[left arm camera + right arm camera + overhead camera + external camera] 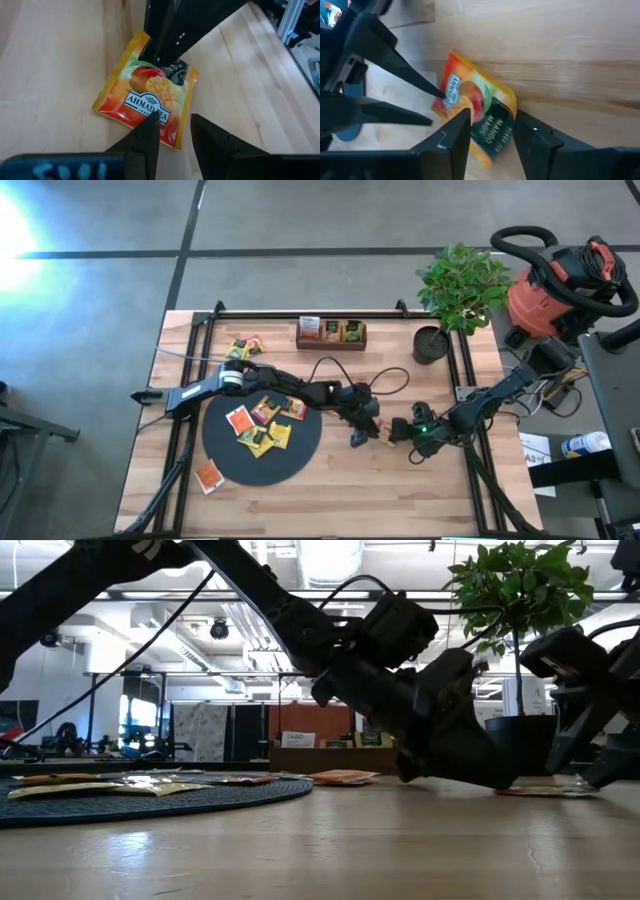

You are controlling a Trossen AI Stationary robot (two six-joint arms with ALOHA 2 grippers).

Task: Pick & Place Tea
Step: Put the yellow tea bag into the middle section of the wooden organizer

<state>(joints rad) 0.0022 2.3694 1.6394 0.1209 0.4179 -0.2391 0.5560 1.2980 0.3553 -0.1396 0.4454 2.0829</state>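
Between left gripper (172,125) and right gripper (490,131) lies tea packet (147,95).

Mango tea packet (145,100) flat on wood; some others, apparently, on black disc (305,445).

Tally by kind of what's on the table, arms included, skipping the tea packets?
Robot arms: 2, left gripper and right gripper
Black disc: 1
Wooden tray: 1
Potted plant: 1
Total: 5
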